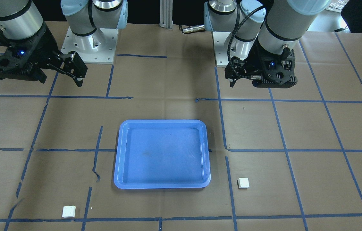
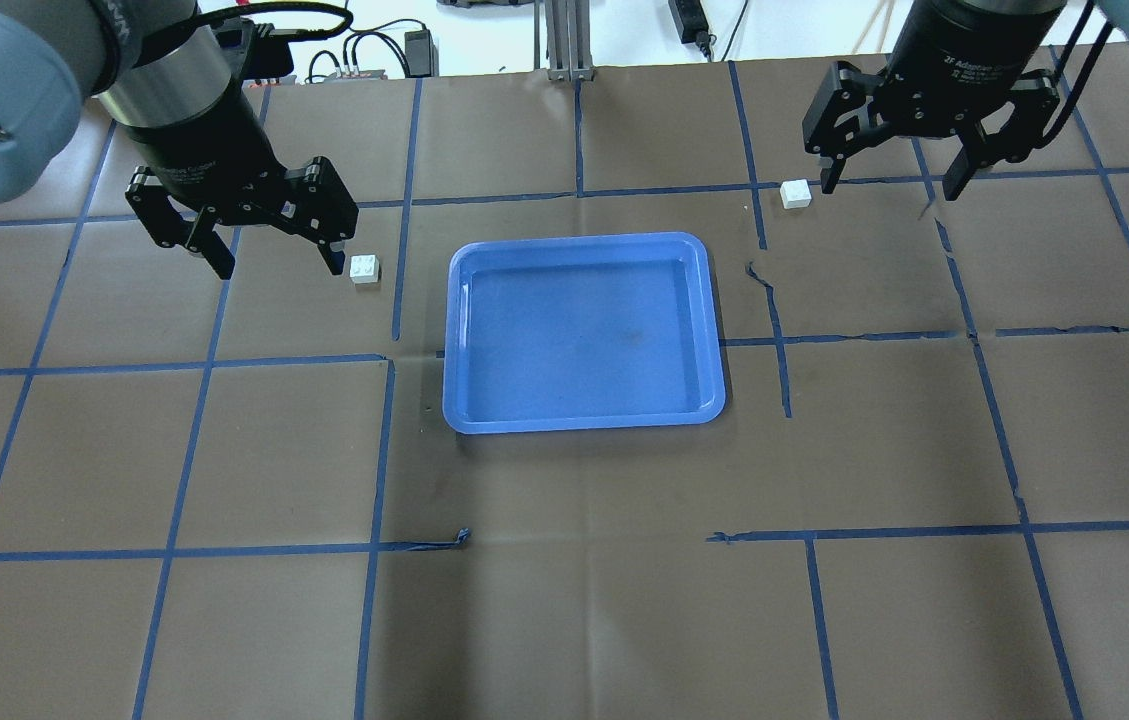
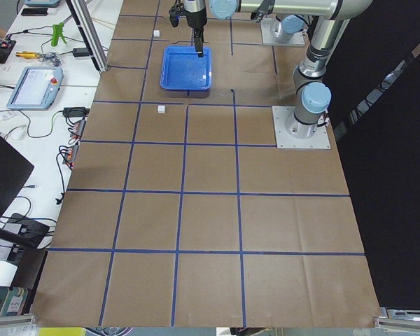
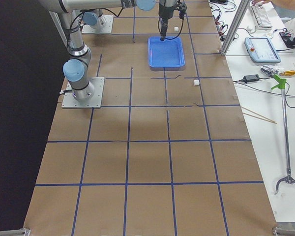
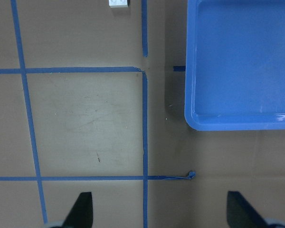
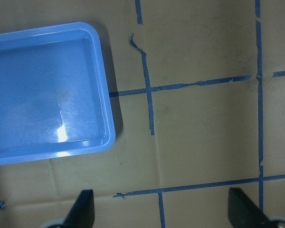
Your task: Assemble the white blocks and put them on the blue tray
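The blue tray lies empty in the middle of the table. One white block sits left of the tray's far corner and shows at the top edge of the left wrist view. The other white block sits apart, beyond the tray's far right corner. My left gripper is open and empty, held high above the table near the first block. My right gripper is open and empty, high up near the second block. The right wrist view shows the tray but no block.
Brown paper with a blue tape grid covers the table. The two arm bases stand at the robot's edge. Monitors, cables and tools lie on side benches beyond the table's far edge.
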Robot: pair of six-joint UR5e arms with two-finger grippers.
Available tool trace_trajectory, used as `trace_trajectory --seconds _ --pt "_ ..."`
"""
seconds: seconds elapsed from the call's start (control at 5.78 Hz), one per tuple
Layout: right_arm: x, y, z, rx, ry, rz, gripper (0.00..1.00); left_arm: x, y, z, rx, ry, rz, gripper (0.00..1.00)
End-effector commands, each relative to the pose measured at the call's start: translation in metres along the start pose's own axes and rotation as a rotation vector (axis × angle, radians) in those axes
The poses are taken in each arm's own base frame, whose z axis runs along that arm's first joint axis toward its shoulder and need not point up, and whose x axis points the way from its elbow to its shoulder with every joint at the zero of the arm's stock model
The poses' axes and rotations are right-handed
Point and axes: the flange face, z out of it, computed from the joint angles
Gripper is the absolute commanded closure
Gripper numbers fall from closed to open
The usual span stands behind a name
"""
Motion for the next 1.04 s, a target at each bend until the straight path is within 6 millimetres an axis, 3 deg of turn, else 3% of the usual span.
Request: trace_trajectory --seconds 0.0,0.35,0.52,0.69,0.86 --pt "0.0 -0.001 0.001 -0.001 0.002 0.0 0.0 0.0 -0.005 0.004 -0.003 -0.001 -0.001 0.0" --pt "0.0 -0.001 0.001 -0.001 0.002 0.0 0.0 -0.004 -0.015 0.01 0.009 0.001 0.005 0.0" --pt "0.0 -0.001 0.001 -0.001 0.002 0.0 0.0 -0.016 -0.037 0.028 0.004 0.014 -0.007 0.0" --pt "0.0 0.0 0.0 0.0 0.002 0.0 0.0 -0.037 -0.086 0.061 0.037 0.018 -0.016 0.0" --pt "0.0 -0.001 0.001 -0.001 0.002 0.0 0.0 -0.046 -0.153 0.112 0.118 0.012 0.003 0.0"
